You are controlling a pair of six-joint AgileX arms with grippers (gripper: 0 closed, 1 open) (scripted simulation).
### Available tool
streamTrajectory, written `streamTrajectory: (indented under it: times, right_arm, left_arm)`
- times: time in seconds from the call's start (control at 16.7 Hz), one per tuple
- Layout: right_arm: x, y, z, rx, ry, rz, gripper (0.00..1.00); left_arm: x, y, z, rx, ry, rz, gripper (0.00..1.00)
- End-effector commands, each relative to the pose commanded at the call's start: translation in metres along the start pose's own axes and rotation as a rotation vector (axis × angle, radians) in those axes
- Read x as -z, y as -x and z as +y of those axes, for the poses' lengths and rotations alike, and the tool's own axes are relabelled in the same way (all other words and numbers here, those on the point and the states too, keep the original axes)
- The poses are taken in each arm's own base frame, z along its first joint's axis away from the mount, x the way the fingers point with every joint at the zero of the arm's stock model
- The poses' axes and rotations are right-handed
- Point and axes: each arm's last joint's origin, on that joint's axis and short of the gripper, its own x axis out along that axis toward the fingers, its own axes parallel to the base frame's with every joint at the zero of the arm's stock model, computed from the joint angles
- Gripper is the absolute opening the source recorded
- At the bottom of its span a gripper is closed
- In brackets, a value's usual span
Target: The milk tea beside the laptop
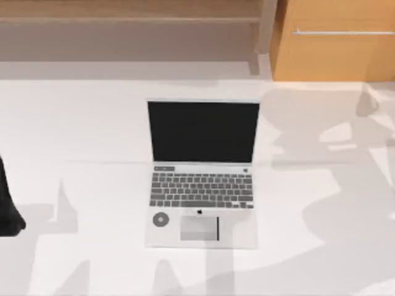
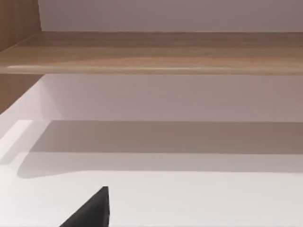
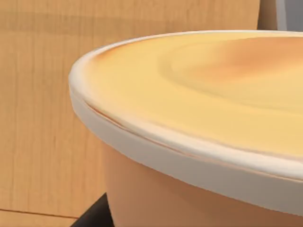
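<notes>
Right wrist view puts the milk tea (image 3: 199, 118) very close to the camera: a round cup with a pale rim and a yellow-orange creamy top carrying a darker orange smear, a wooden cabinet front (image 3: 42, 118) behind it. A dark sliver, probably one finger of the right gripper, sits at the cup's base, but whether the pincer is clenched on the cup or released cannot be told from these frames. Judging by that closeness, the step in hand is probably the carry or the approach with the cup, its placing not yet done. From the top view, the silver-grey laptop (image 1: 202, 203) lies open at mid-table, keyboard and trackpad toward the near edge, black screen raised behind, a small round grey sticker (image 1: 160, 219) beside the trackpad. The white table (image 1: 321, 209) is bare on both sides of the laptop, so the next move calls for bringing the cup down level on that bare surface just beside the laptop, apart from the screen's edge and the palm rest. The left arm (image 1: 7, 209) rests parked at the table's left edge; its pincer's state cannot be told. Farther back stand a wooden shelf (image 2: 156, 52) and the cabinet (image 1: 333, 43), which bound the far side.
</notes>
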Motion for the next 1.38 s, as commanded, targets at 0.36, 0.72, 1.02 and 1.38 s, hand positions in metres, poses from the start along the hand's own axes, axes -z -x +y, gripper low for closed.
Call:
streamTrajectory:
  times: [0.36, 0.72, 1.02, 1.38]
  right_arm:
    - [-0.019, -0.004, 0.057, -0.002, -0.028, -0.072, 0.0]
    - [-0.033, 0.007, 0.109, 0.011, -0.077, -0.08, 0.0]
    - [-0.042, 0.025, 0.146, 0.038, -0.112, -0.049, 0.0]
    - [-0.046, 0.058, 0.183, 0.088, -0.121, 0.04, 0.0]
  left_arm:
    - [0.0, 0.0, 0.0, 0.0, 0.0, 0.0, 1.0]
    - [0.0, 0.0, 0.0, 0.0, 0.0, 0.0, 1.0]
    - [0.0, 0.0, 0.0, 0.0, 0.0, 0.0, 1.0]
    - [0.0, 0.0, 0.0, 0.0, 0.0, 0.0, 1.0]
